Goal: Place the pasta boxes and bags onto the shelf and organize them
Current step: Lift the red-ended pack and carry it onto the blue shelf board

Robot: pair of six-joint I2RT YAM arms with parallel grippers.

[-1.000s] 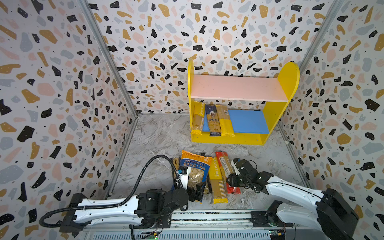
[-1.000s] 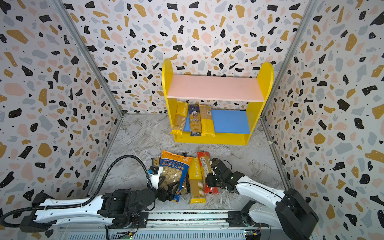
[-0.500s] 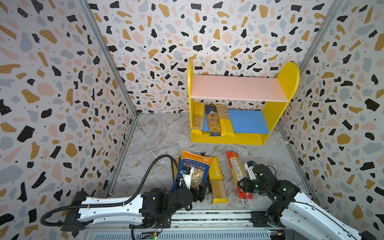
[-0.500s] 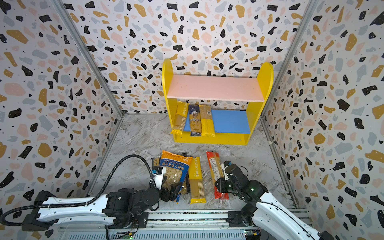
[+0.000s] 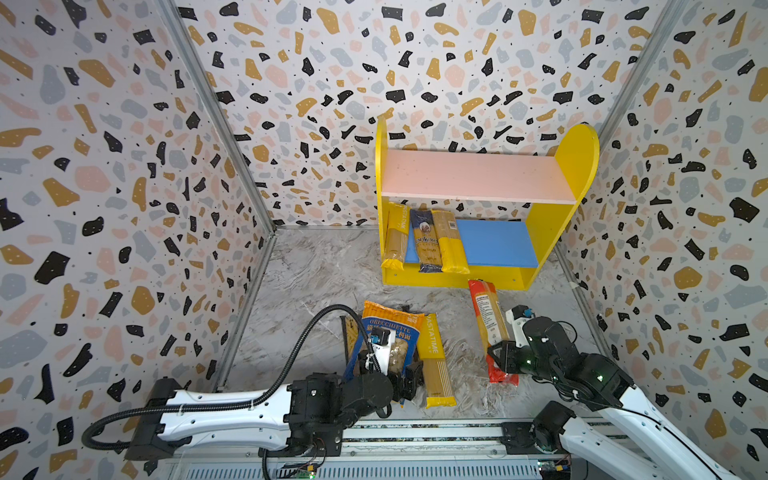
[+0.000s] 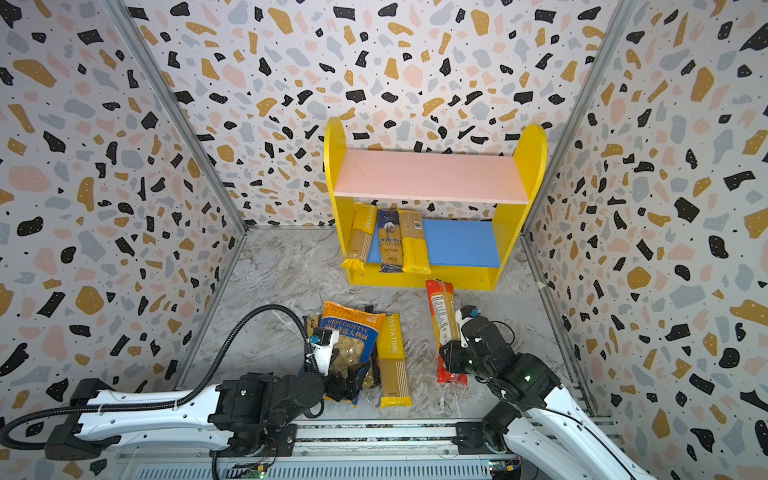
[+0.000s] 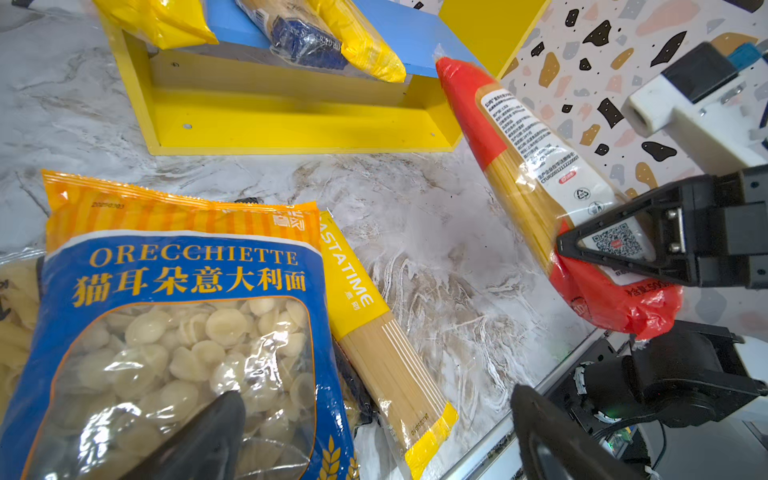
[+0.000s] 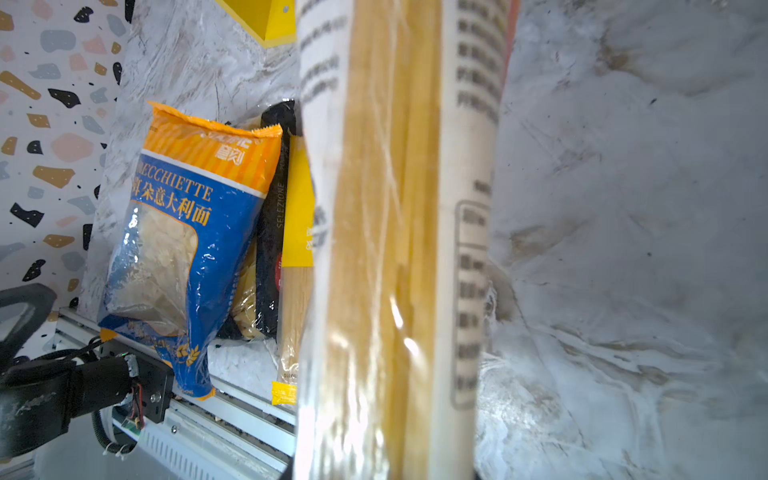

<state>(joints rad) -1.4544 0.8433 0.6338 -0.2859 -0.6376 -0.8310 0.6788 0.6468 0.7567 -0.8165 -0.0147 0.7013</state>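
One long red-orange plastic spaghetti pack (image 5: 487,316), clenched at its near end by the right claw (image 5: 500,358), points its long axis toward the blue lower board (image 5: 496,243) of the yellow two-tier shelf (image 5: 577,162) (left claw (image 5: 409,377) gapes, empty).

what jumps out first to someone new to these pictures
The bright yellow shelf at the back wall, with three spaghetti packs on the left of its blue lower board. In front of it, the right gripper is shut on a red-orange spaghetti pack that points at the shelf.
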